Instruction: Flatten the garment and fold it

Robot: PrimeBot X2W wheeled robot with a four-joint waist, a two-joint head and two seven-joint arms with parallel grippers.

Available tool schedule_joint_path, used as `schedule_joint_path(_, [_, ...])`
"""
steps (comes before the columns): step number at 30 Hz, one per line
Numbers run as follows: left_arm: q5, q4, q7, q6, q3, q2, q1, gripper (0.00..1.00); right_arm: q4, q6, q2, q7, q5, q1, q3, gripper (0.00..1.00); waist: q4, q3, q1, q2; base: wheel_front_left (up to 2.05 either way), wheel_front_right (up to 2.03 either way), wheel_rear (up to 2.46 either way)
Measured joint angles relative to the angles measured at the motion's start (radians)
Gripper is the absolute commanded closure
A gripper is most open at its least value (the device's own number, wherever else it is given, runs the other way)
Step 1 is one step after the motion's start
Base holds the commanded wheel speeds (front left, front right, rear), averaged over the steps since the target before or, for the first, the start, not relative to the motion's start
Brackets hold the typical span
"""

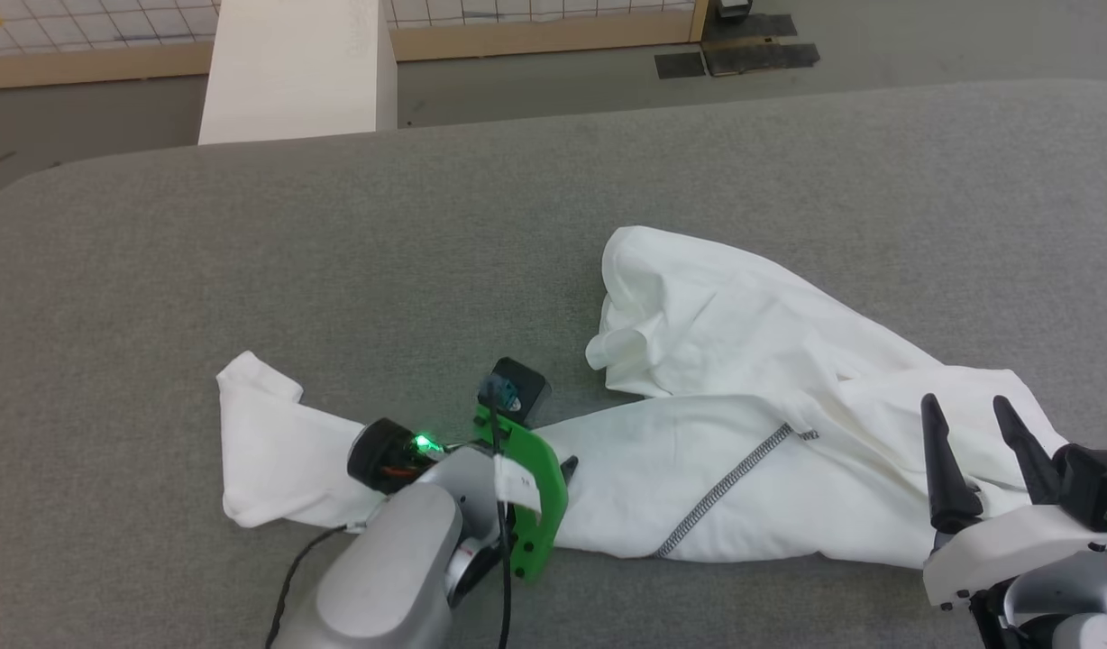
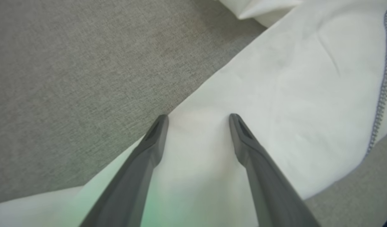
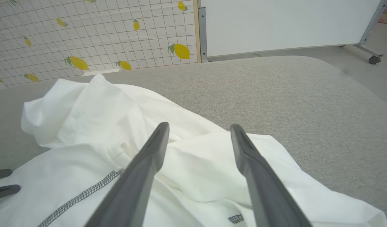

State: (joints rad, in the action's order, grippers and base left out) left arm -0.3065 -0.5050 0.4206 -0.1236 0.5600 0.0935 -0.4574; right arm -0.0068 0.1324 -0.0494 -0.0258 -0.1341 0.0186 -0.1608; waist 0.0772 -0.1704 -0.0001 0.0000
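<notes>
While the grey cloth-covered tabletop spreads across the head view, the garment, a white T-shirt, lies crumpled on its near half. It is drawn into a long band from a bunched end at the left to a rumpled heap at the right. Beyond the tabletop stands a wall of grid paper printed with yellow lemons, beside a plain white board. The left tool points down at the middle of the band, spread wide and gripping nothing, one fingertip at the cloth's edge, the other over the cloth. The right tool hovers above the garment's right end, likewise wide open and empty. A grey speckled seam runs slantwise between the two tools. A white label on the left wrist and a small dark stitched mark on the garment are too small to read.
</notes>
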Motion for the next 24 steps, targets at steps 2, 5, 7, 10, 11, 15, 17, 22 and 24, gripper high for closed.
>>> schedule_joint_path(2, [-0.003,-0.002,0.027,0.0,0.003,0.0,-0.019,0.48,0.004,0.0,0.0,0.0,0.0,-0.001,0.003,0.0,0.004,-0.007,0.0,0.0,0.0,0.0,0.0])
schedule_joint_path(5, [-0.003,-0.015,0.046,0.0,0.004,0.001,-0.043,0.73,0.008,0.0,0.0,0.0,0.0,-0.005,0.005,0.0,0.002,-0.014,0.0,0.0,0.0,0.0,0.0])
schedule_joint_path(7, [-0.003,-0.029,0.059,0.0,0.01,0.001,-0.055,1.0,0.011,0.0,0.0,0.0,0.0,-0.009,0.008,0.0,-0.003,-0.015,0.0,0.0,0.0,0.0,0.0])
schedule_joint_path(10, [-0.021,-0.037,0.06,0.0,0.03,-0.001,-0.068,1.0,0.014,0.0,0.0,0.0,0.0,-0.02,0.014,0.0,-0.011,-0.017,0.0,0.0,0.0,0.0,0.0])
schedule_joint_path(11, [-0.031,-0.037,0.041,0.0,0.034,-0.003,-0.068,1.0,0.016,0.0,0.0,0.0,0.0,-0.022,0.015,0.0,-0.014,-0.017,0.0,0.0,0.0,0.0,0.0])
schedule_joint_path(15, [-0.073,0.002,-0.057,0.0,0.022,-0.003,-0.058,1.0,0.021,0.0,0.0,0.0,0.0,-0.022,0.013,0.0,-0.026,-0.004,0.0,0.0,0.0,0.0,0.0])
schedule_joint_path(17, [-0.119,0.063,-0.079,0.0,0.027,0.002,-0.038,1.0,0.023,0.0,0.0,-0.001,0.0,-0.022,0.009,0.0,-0.031,0.007,0.0001,0.0,0.0,0.0,0.0])
schedule_joint_path(22, [-0.257,0.313,-0.031,0.0,0.028,0.085,0.117,1.0,0.023,0.0,0.0,-0.004,0.0,-0.011,-0.007,0.0,-0.053,0.042,0.0,0.0,0.0,0.0,0.0])
schedule_joint_path(24, [-0.308,0.409,0.029,0.001,0.022,0.133,0.2,1.0,0.021,0.0,0.0,-0.01,0.0,-0.001,-0.012,0.0,-0.066,0.053,0.0001,0.0,0.0,0.0,0.0])
